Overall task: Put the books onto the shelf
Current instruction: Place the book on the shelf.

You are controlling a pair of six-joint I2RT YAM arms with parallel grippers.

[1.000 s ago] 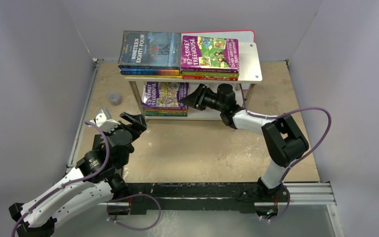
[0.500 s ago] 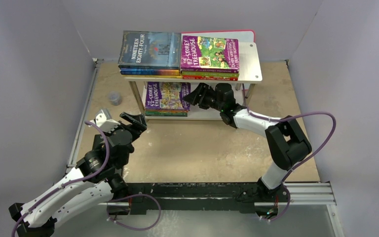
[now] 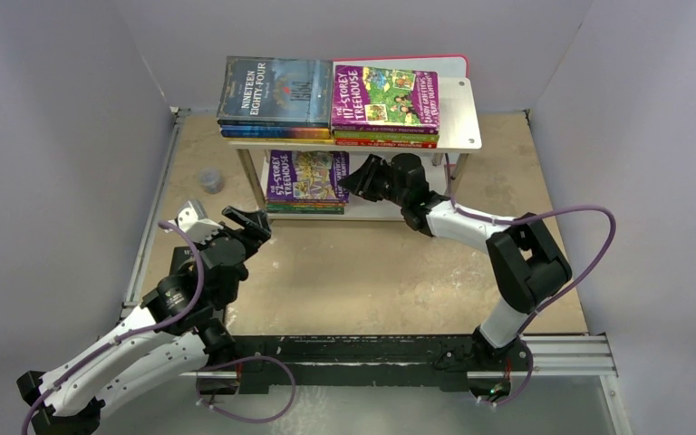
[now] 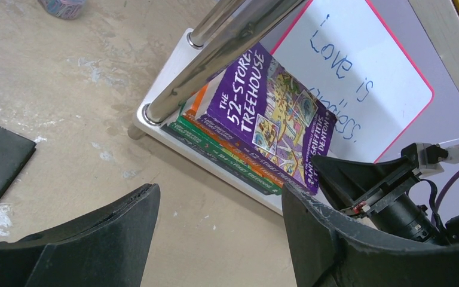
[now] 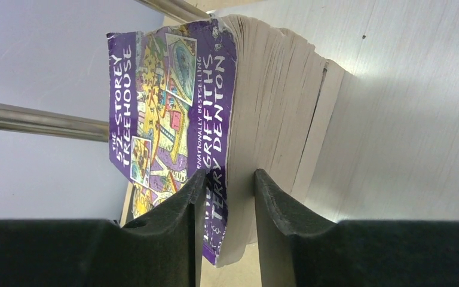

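Observation:
The shelf [image 3: 460,118] carries two stacks of books on its top board, headed by Nineteen Eighty-Four [image 3: 276,89] and a purple Treehouse title [image 3: 385,93]. A third stack lies on the lower board [image 5: 406,107] with the purple 52-Storey Treehouse book [image 3: 306,174] [image 5: 173,95] on top. My right gripper [image 3: 352,186] [image 5: 229,176] reaches under the top board and is shut on that book's right edge, one finger on the cover, the other on the pages. My left gripper [image 3: 222,216] [image 4: 220,191] hangs open and empty over the table. A black book [image 4: 0,161] lies beside it.
A small grey cup [image 3: 210,180] stands left of the shelf. A pink-edged whiteboard [image 4: 358,78] leans behind the shelf. A chrome shelf leg [image 4: 227,48] rises at the near left corner. Grey walls close in the table on three sides.
My right gripper's jaws widened, then narrowed again on the purple book's edge, and the hand shifted slightly right. The left arm has barely moved.

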